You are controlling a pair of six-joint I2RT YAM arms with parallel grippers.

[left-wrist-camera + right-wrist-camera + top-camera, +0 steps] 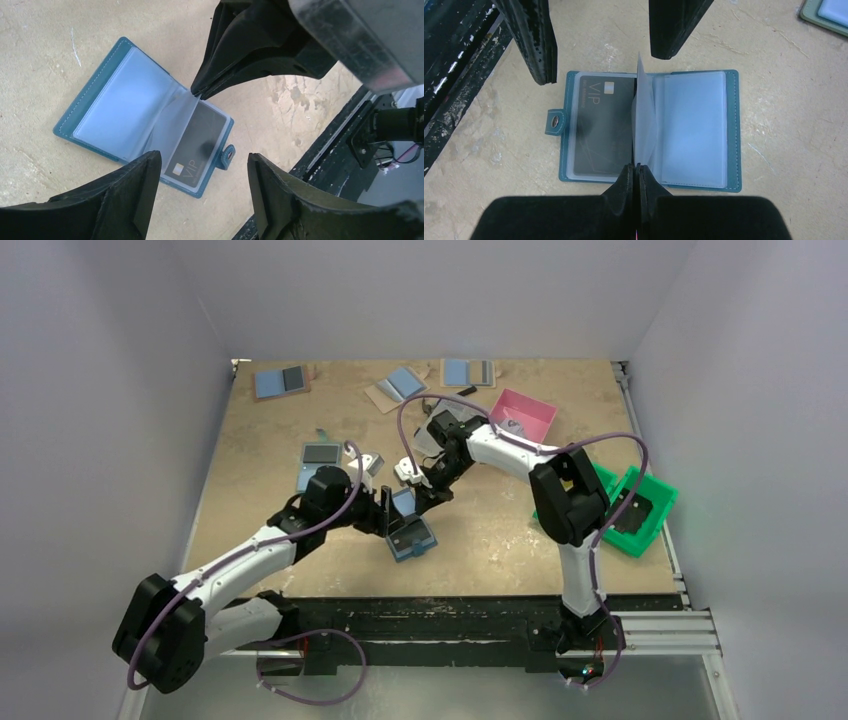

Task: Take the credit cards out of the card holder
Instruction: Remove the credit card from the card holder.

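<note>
Robotics laboratory cell: plain pale partition walls (110, 390) enclose a scuffed beige tabletop (500, 535); a white-and-black left robot arm (240, 555) and matching right robot arm (505, 448), trailing purple cables (432, 397), stand on a black metal rail (450, 625).

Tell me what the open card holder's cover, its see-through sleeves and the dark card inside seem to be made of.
The card holder cover: likely leather or imitation, matte teal, stitched along the edge. The sleeves: thin soft plastic, frosted-clear; one curves upward where the right claw pinches it. The card: probably stiff plastic, dark grey, printed VIP, seen through a sleeve.
</note>
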